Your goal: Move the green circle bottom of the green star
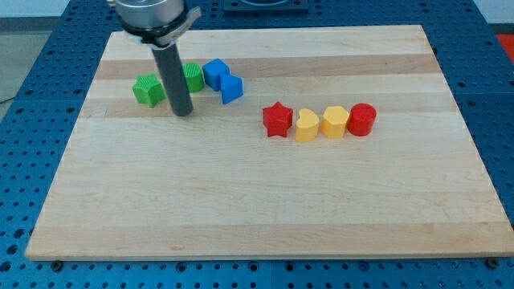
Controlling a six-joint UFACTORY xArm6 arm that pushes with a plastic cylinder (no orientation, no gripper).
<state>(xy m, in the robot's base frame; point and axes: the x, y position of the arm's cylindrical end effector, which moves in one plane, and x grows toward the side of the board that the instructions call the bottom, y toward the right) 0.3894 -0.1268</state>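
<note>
My tip [182, 112], a bare rod that holds nothing, stands between the green star [148, 89] on its left and the green circle [193, 76] just behind-right, so I judge the circle is not yet below the star.

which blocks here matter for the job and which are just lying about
Job: green star; green circle, partly behind the rod; my tip, just below and between them.

Lying about: two blue blocks, red star, yellow heart, yellow block, red cylinder.
</note>
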